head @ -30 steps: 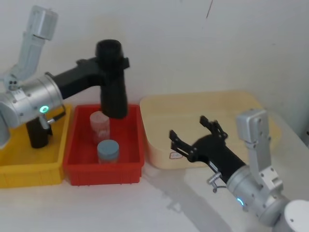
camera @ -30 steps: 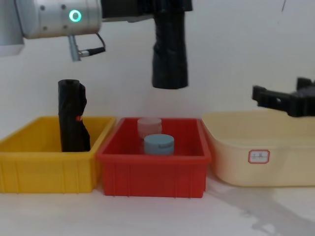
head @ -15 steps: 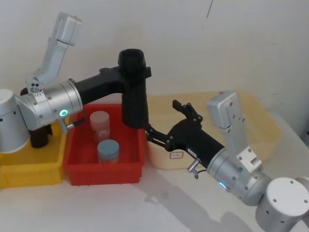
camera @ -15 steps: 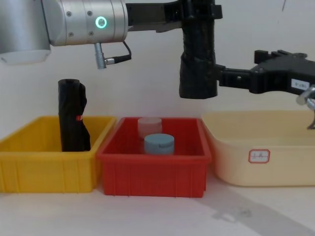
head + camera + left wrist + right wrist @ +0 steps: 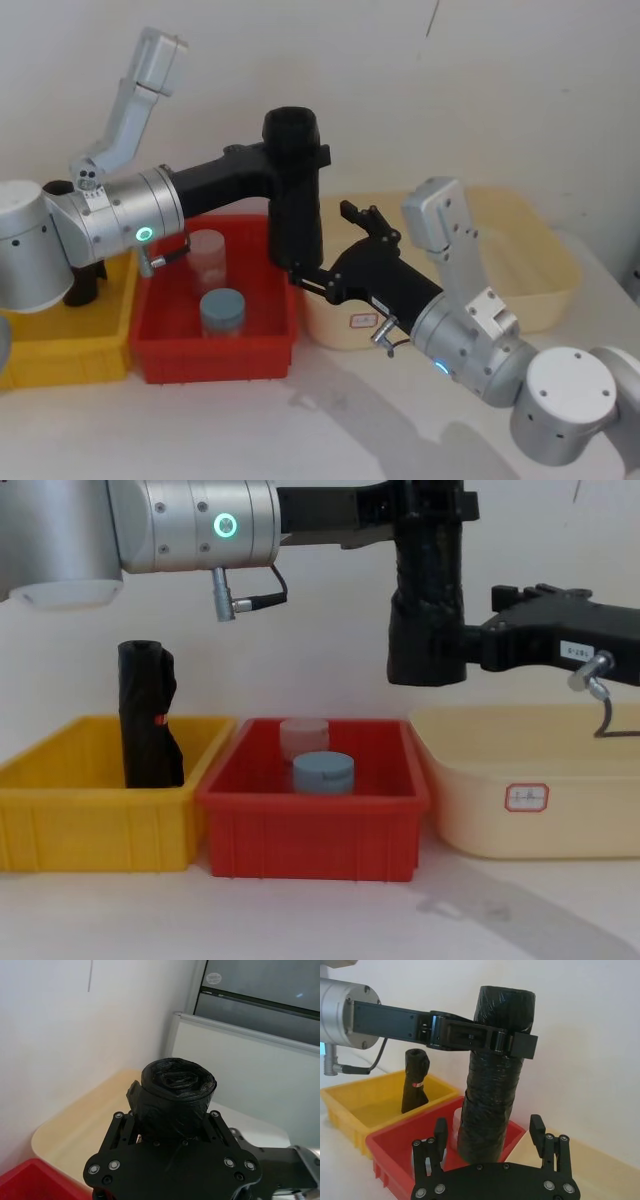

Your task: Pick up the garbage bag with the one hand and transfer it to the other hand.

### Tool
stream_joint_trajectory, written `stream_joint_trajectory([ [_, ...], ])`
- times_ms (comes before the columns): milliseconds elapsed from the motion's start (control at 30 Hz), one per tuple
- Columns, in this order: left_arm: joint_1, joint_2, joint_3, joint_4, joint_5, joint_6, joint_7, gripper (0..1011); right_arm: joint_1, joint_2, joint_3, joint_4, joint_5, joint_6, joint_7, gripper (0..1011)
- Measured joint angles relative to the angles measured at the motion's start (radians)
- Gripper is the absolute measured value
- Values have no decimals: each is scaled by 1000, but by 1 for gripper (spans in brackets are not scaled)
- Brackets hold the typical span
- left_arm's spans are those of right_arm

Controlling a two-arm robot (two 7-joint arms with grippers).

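The bag [image 5: 298,200] hangs upright in the air above the right end of the red bin [image 5: 310,825], well clear of it, pinched near its top by the left gripper [image 5: 300,160]. I judge it light for its bulk, a tight roll of plastic film that should give a little under pressure without folding. The glossy wrap looks slippery (I'd not trust a fingertip pinch on it). The best place to take hold seems to be the lower barrel, well below the left jaws, where the roll is widest and there is room to close without the two grippers touching. The left arm reaches across from the left with its forearm roughly level, green ring lit, its jaws pressed onto the roll's upper part. The right gripper [image 5: 488,1127] comes in from the right at the height of the bag's lower part, its jaws spread with one finger either side of the roll and a gap showing on both sides in the right wrist view, so I read it as straddling the bag but not yet gripping. A firm, square squeeze looks called for before the left lets go.
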Motion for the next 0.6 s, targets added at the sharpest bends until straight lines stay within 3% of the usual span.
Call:
stream_joint_trajectory([
  [367, -12, -2, 17, 14, -20, 2, -40, 429, 33, -32, -1, 42, -3, 16, 6, 1004],
  [600, -18, -3, 27, 24, -31, 2, -63, 429, 48, -60, 5, 55, 19, 26, 16, 1004],
])
